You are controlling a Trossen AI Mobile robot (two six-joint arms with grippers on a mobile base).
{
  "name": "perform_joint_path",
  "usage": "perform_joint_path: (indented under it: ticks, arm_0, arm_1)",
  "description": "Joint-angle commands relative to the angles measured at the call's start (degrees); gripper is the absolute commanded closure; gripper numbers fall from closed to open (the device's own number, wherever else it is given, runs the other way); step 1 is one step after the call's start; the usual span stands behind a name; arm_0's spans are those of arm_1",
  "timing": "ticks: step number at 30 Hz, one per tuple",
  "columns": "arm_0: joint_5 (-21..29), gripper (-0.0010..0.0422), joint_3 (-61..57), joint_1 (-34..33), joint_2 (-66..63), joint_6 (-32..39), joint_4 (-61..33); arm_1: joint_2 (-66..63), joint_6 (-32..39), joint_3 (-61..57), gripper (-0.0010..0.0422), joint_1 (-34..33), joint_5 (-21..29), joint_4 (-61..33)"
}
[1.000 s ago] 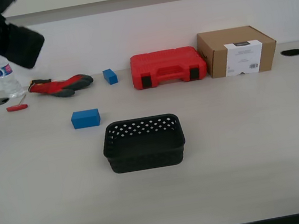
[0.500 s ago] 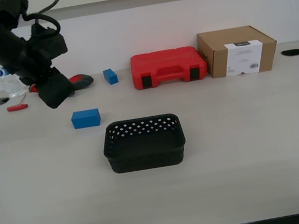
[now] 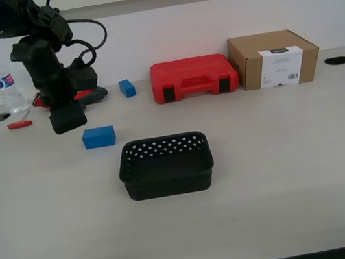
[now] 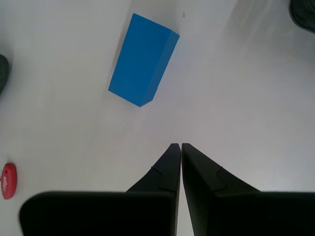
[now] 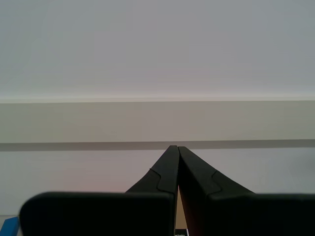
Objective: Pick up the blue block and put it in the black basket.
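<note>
The blue block (image 3: 99, 137) lies flat on the table, to the exterior view's left of the black basket (image 3: 168, 183), apart from it. The basket stands empty at the table's middle. My first gripper (image 3: 68, 125) hangs above the table just to the exterior view's left of the block, jaws pointing down. In the first wrist view the block (image 4: 142, 60) lies ahead of my first gripper (image 4: 181, 145), whose fingers are shut and empty. My second gripper (image 5: 177, 147) is shut and empty, facing a wall; it does not show in the exterior view.
At the back stand a small blue cube (image 3: 127, 88), a red tool case (image 3: 194, 77) and a cardboard box (image 3: 273, 59). A red-and-grey glove (image 3: 91, 95), a water bottle (image 3: 4, 87) and a small red object (image 3: 19, 124) lie at the exterior view's far left.
The first arm has swung down from the exterior view's upper left and turned its gripper downward, now close beside the blue block. The block and basket have not moved.
</note>
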Motion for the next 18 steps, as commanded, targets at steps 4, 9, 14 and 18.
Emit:
perform_joint_path:
  ticks: [4, 9, 14, 18]
  arm_0:
    - [0.0, 0.0413, 0.1, 0.1, 0.0, 0.0, 0.1]
    - [0.0, 0.0413, 0.1, 0.0, 0.0, 0.0, 0.1]
    - [0.0, 0.0413, 0.1, 0.1, 0.0, 0.0, 0.1]
    - [0.0, 0.0413, 0.1, 0.1, 0.0, 0.0, 0.1]
  arm_1:
    - [2.9, 6.0, 3.7, 0.0413, 0.1, 1.0, -6.8]
    - [2.9, 7.7, 4.7, 0.0412, 0.3, 1.0, -6.1]
    - [2.9, 2.0, 7.2, 0.0412, 0.3, 1.6, -10.3]
    - [3.0, -4.8, 8.0, 0.0412, 0.0, 5.2, -10.6]
